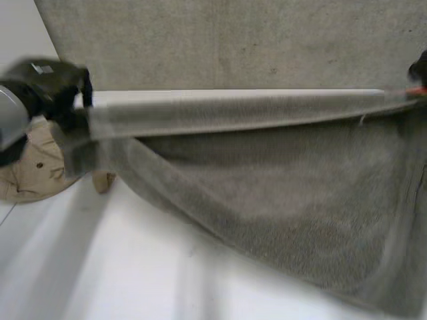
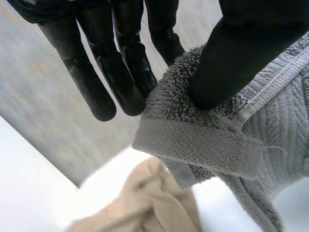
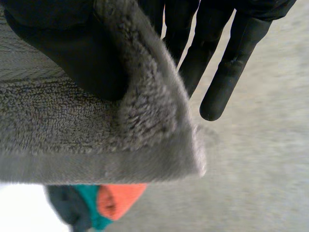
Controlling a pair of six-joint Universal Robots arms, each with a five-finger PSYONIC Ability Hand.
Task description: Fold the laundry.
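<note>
A large grey towel (image 1: 267,200) is stretched in the air between my two hands, its top edge taut and its near part sagging toward the white table (image 1: 100,273). My left hand (image 1: 57,90) holds the towel's left corner (image 2: 203,145): the thumb (image 2: 231,58) pinches it against the fingers (image 2: 96,72). At the picture's far right, my right hand (image 1: 420,67) grips the right corner (image 3: 96,140), with the thumb (image 3: 72,53) pressing the terry against the fingers (image 3: 227,72).
A beige garment (image 1: 33,170) lies crumpled on the table under my left hand, also below the held corner (image 2: 145,203). An orange and teal cloth bundle (image 3: 116,200) sits beneath my right hand, its orange tip (image 1: 415,91) beside the towel's edge.
</note>
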